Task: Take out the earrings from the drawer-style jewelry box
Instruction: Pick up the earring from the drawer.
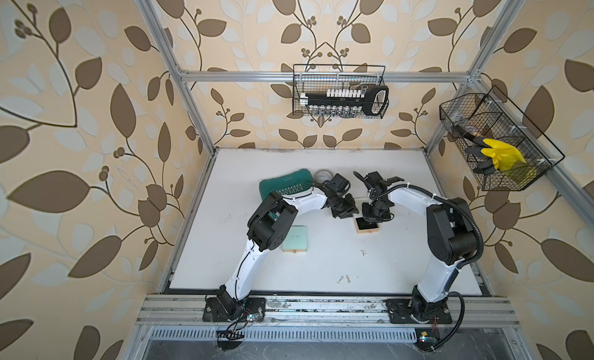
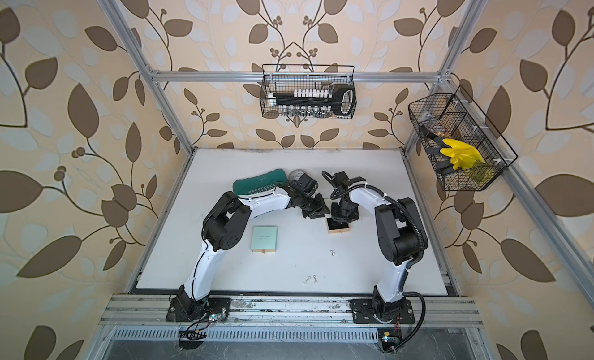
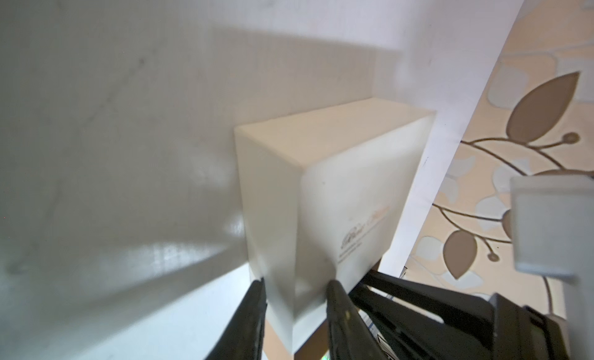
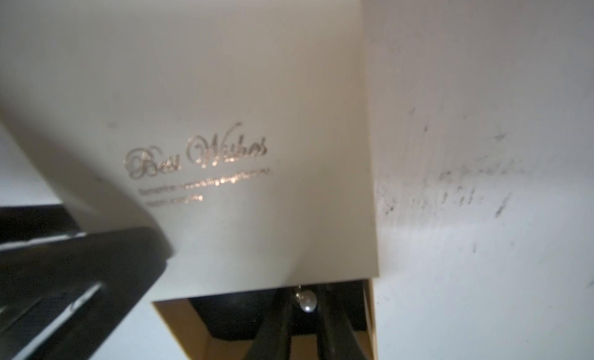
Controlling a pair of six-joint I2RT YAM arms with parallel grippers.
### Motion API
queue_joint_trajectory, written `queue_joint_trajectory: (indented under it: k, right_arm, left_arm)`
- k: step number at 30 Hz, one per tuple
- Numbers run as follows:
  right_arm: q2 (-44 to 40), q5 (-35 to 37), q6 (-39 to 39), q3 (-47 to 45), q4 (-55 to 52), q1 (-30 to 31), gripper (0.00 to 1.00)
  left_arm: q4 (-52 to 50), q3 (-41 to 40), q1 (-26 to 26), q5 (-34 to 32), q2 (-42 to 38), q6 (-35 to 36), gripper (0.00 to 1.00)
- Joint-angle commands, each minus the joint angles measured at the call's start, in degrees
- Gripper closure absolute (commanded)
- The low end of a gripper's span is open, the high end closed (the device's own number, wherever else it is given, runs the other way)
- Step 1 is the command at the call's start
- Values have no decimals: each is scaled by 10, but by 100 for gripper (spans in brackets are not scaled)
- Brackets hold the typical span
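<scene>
The jewelry box lies mid-table. Its white sleeve [image 3: 337,168] reads "Best Wishes" in the right wrist view [image 4: 225,117]. My left gripper [image 3: 295,281] is shut on one corner of the sleeve. The tan drawer [image 1: 366,227] with black lining [image 4: 231,313] is pulled part way out toward the front. My right gripper [image 4: 307,294] reaches into the drawer, fingers close together around a pearl earring [image 4: 308,304]. Two pairs of small silvery earrings lie loose on the table in both top views, one pair mid-front [image 1: 364,252] [image 2: 333,253], another near the front edge [image 1: 343,279] [image 2: 311,279].
A mint square box [image 1: 294,243] lies shut beside the left arm's elbow. A green pouch [image 1: 286,184] and a round tin [image 1: 322,175] sit behind the left arm. Wire baskets hang on the back wall [image 1: 339,91] and the right wall [image 1: 495,143].
</scene>
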Motion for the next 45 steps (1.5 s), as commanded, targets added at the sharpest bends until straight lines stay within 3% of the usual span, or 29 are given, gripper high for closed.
queue_joint_trajectory:
  k: [1, 15, 36, 45]
  right_arm:
    - [2, -5, 0, -13, -8, -1, 77]
    - [-8, -2, 5, -14, -8, 1, 89]
    - [-59, 6, 9, -16, -30, 2, 91]
    - [-130, 4, 12, -38, -59, 6, 91]
  left_arm:
    - [-43, 4, -6, -7, 4, 9, 67]
    - [-43, 1, -6, -8, 2, 9, 67]
    - [-41, 1, -6, -8, 5, 9, 67]
    - [-42, 3, -7, -7, 5, 9, 67]
